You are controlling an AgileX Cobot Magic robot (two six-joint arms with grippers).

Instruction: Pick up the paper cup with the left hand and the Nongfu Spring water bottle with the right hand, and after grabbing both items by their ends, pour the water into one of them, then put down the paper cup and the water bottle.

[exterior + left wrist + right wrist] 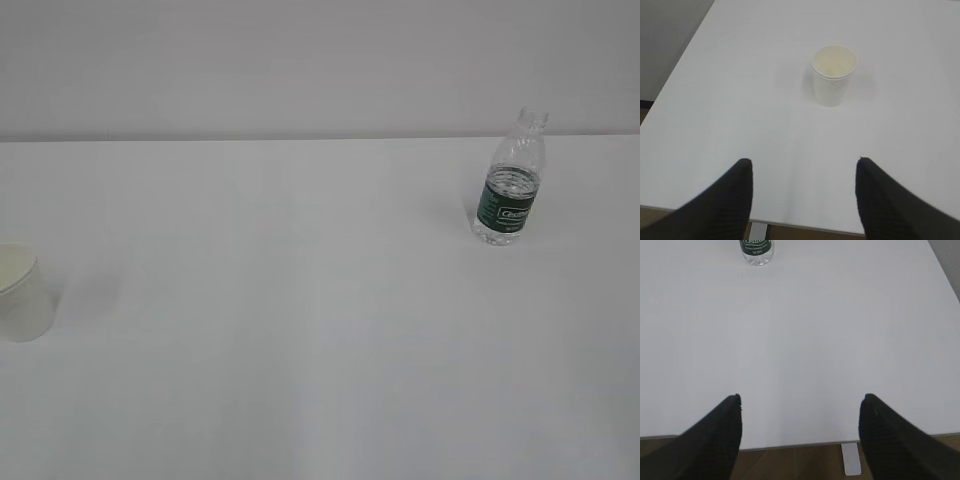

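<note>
White surface (300, 330) bare between them, both approaches remain: spread left hand (802, 172) must reach the paper cup (834, 75), spread right hand (800, 407) the upper-left Nongfu Spring water bottle (756, 251).

A broad white table (300, 330) is filling the room, soft even light falling across it. A plain pale grey wall (300, 60) is standing behind. Brown wooden floor (800, 462) is showing below the table's near edge.
</note>
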